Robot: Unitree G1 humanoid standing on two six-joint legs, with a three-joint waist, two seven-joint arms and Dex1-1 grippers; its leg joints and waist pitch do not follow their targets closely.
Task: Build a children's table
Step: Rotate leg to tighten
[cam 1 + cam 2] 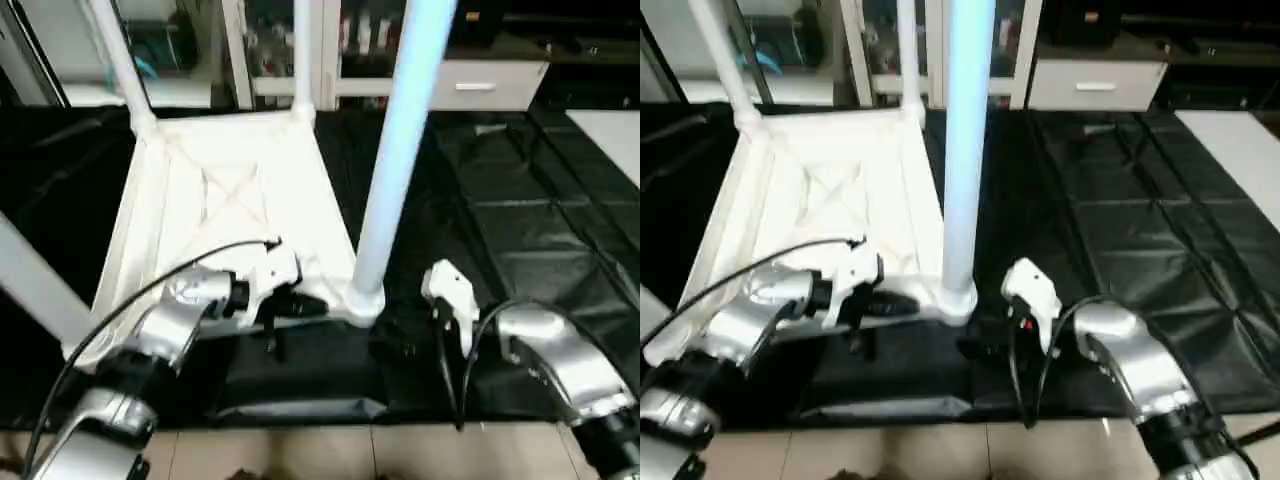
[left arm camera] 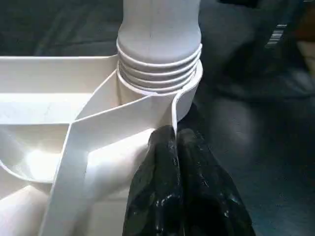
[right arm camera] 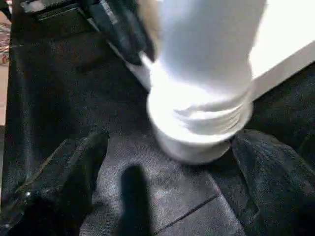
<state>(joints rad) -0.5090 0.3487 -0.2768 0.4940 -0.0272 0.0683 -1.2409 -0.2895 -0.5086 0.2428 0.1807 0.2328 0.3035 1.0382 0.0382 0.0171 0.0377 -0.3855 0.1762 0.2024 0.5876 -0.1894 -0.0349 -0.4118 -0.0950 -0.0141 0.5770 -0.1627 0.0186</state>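
Before you the children's table [image 1: 230,200] lies upside down at 11 o'clock on the black, quilted tabletop [image 1: 520,220]: smooth white plastic, X-ribbed underside, tapered tube legs standing up. The near leg [image 1: 395,150] screws by ridged threads into its round socket [image 2: 182,98] at 12 o'clock. Your left gripper [image 2: 179,162] is pressed together on the thin rim by that socket. Your right gripper [image 3: 162,172] is spread wide, its fingers [image 3: 275,182] flanking the socket. No writing is legible.
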